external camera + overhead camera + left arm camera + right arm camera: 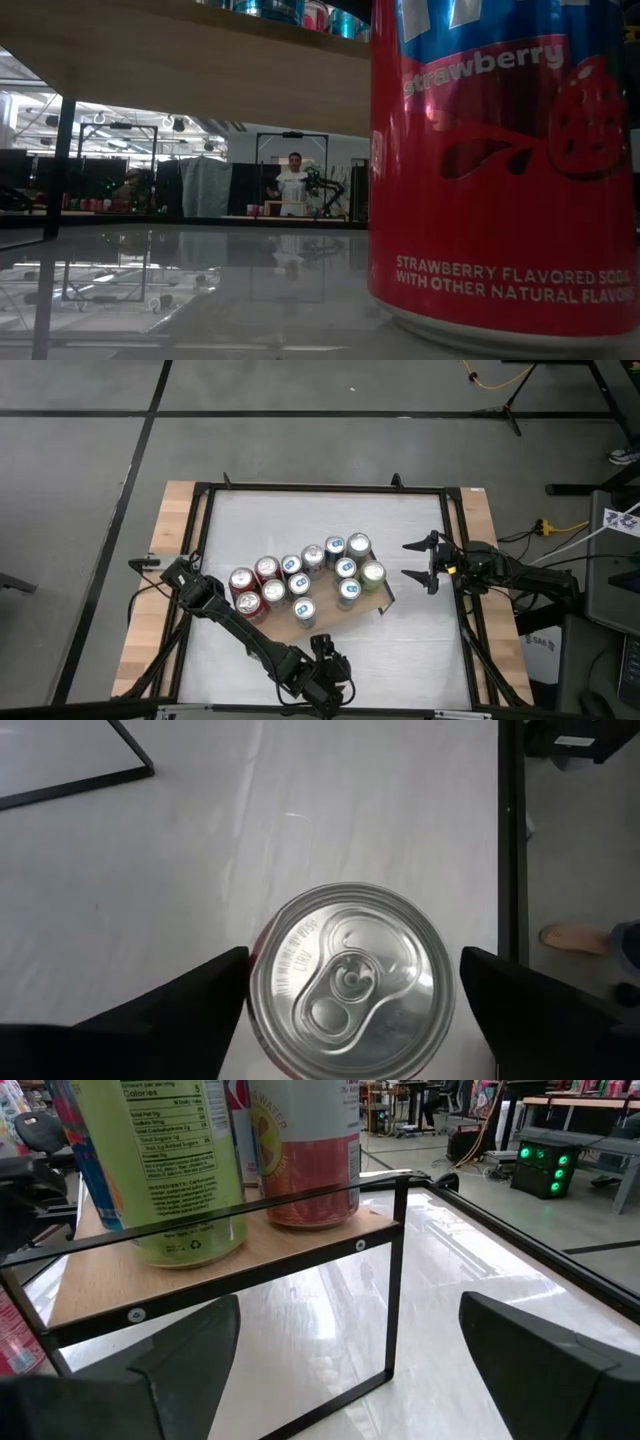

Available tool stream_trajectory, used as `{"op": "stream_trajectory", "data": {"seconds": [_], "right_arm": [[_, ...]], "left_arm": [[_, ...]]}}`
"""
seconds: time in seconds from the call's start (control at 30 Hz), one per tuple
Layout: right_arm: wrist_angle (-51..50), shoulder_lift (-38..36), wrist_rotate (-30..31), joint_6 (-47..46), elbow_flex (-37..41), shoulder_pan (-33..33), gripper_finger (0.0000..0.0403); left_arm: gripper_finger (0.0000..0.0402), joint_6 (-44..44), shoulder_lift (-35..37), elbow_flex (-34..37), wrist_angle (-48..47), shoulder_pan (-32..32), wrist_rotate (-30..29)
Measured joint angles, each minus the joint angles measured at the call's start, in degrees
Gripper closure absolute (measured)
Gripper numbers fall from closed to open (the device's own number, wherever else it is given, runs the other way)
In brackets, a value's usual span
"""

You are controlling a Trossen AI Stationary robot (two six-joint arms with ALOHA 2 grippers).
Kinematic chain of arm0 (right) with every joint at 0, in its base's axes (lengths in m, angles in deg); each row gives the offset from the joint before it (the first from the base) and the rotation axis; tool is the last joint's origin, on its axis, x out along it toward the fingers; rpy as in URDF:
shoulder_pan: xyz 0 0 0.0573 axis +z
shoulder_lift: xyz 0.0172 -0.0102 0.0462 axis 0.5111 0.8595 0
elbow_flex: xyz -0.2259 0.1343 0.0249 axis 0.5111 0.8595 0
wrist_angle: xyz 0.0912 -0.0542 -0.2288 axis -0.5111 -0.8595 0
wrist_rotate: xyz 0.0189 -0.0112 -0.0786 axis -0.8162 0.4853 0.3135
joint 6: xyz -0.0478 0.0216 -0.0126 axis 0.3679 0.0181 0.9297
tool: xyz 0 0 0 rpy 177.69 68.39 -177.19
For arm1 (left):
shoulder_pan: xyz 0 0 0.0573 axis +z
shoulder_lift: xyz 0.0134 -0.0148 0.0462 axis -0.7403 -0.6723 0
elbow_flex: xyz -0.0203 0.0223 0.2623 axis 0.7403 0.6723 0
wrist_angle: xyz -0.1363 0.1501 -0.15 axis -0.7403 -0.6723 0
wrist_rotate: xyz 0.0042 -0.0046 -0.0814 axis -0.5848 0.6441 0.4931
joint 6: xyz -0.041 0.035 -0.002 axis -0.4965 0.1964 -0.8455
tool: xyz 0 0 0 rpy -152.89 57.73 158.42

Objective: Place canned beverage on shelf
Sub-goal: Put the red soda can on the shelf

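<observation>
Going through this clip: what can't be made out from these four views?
- Low view: the strawberry soda can fills the right side, top cut off; the left gripper is not in view.
- High view: can labels on the shelf are too small to read.
- Left wrist view: the left gripper straddles the can; contact is unclear.

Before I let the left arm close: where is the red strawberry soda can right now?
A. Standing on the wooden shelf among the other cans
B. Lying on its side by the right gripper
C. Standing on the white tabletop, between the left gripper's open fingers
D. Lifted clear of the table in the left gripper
C: the left wrist view shows the can upright between the left gripper's spread fingers, base on the tabletop in the low view.
</observation>
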Motion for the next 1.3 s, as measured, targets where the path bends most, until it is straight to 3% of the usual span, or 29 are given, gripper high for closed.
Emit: {"op": "stream_trajectory", "data": {"seconds": [0.4,0.97,1.3], "right_arm": [[0.0,0.0,0.0,0.0,0.0,0.0,0.0036],[0.0,0.0,0.0,0.0,0.0,0.0,0.0036],[0.0,0.0,0.0,0.0,0.0,0.0,0.0036]], "left_arm": [[0.0132,0.0,0.0,-0.1,-0.1,0.0,-0.6],[0.0131,-4.5,4.4,-2.1,-1.1,-0.7,1.8],[0.0130,-7.1,9.3,-2.1,-6.3,-2.0,3.0]]}}
